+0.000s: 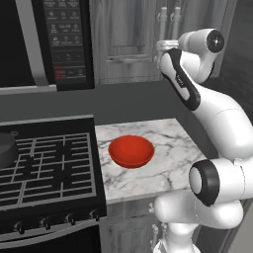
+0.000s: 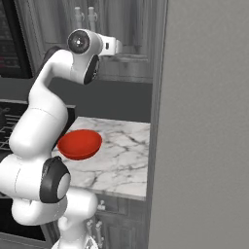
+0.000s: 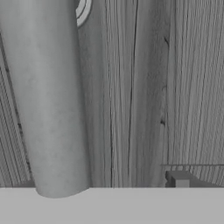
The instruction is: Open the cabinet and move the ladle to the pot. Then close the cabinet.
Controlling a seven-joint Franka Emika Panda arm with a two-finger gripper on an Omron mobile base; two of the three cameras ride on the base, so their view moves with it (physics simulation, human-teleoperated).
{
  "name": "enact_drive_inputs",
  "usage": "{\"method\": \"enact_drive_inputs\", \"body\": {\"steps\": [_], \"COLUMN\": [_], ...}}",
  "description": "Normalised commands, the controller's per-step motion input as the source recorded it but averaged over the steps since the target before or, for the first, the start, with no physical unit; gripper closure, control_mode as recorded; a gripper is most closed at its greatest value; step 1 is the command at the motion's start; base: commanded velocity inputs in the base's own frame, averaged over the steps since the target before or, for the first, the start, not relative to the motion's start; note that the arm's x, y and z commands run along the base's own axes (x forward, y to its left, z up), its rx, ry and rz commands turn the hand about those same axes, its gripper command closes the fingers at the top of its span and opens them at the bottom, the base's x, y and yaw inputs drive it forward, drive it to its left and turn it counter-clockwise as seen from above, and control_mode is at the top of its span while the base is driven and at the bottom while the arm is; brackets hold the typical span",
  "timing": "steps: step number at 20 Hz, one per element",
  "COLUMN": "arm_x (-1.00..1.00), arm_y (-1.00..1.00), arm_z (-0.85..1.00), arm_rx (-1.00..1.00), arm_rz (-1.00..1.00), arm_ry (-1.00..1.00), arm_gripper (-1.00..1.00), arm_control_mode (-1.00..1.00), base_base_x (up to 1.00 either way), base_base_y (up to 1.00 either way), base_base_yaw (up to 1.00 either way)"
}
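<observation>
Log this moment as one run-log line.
phase: reaching for handle | cabinet: shut | handle: close ahead of hand | bowl: on counter | pot: on stove

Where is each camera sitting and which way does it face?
Left base view: behind the arm's left, looking forward and down at stove, red bowl and cabinet; arm at right.
Right base view: behind its right; same bowl and cabinet, arm at left.
Hand view: on the hand, close against the cabinet's handle.
Shared: bowl, counter, cabinet.
</observation>
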Motion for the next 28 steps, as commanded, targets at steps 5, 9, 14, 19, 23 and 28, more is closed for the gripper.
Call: {"method": "enact_drive_inputs", "body": {"steps": [5,9,14,19,23,28], "arm_x": [0.31,0.0,0.0,-0.04,-0.46,-0.9], "arm_y": [-0.16,-0.56,-0.92,-1.0,-1.0,-1.0], "arm_z": [-0.14,0.0,0.0,0.0,0.0,-0.19], "arm_rx": [-0.01,-0.05,0.0,0.03,0.19,0.26], "arm_rz": [-0.04,-0.19,-0.38,-0.44,-0.34,-0.23], "arm_ry": [0.0,0.03,0.17,0.25,0.12,0.0], "arm_gripper": [1.0,1.0,1.0,1.0,1.0,1.0], "arm_control_mode": [-1.0,-1.0,-1.0,-1.0,-1.0,-1.0], "base_base_x": [0.0,0.0,0.0,0.0,0.0,0.0], "base_base_y": [0.0,0.0,0.0,0.0,0.0,0.0], "base_base_yaw": [0.0,0.0,0.0,0.0,0.0,0.0]}}
